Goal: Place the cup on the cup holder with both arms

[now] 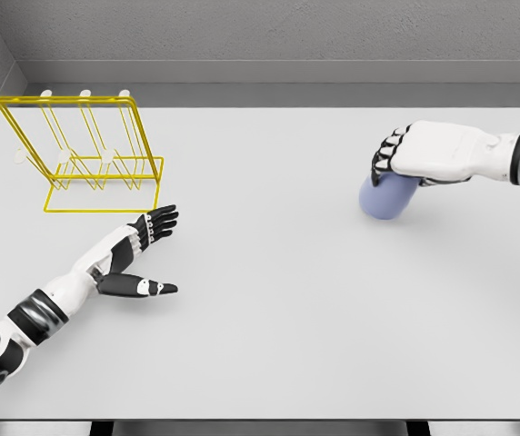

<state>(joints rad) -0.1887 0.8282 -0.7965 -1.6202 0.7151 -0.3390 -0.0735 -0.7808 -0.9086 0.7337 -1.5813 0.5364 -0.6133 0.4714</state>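
A pale lavender cup (385, 200) stands on the white table at the right. My right hand (404, 162) comes in from the right edge and covers the cup's top, its fingers curled around the upper rim. The yellow wire cup holder (78, 154) with white-tipped pegs stands at the far left of the table. My left hand (149, 250) lies low over the table just in front and to the right of the holder, fingers stretched out and thumb spread, holding nothing.
The white table (269, 318) spreads between the holder and the cup. A grey wall runs along the table's far edge. The table's front edge lies near the bottom of the view.
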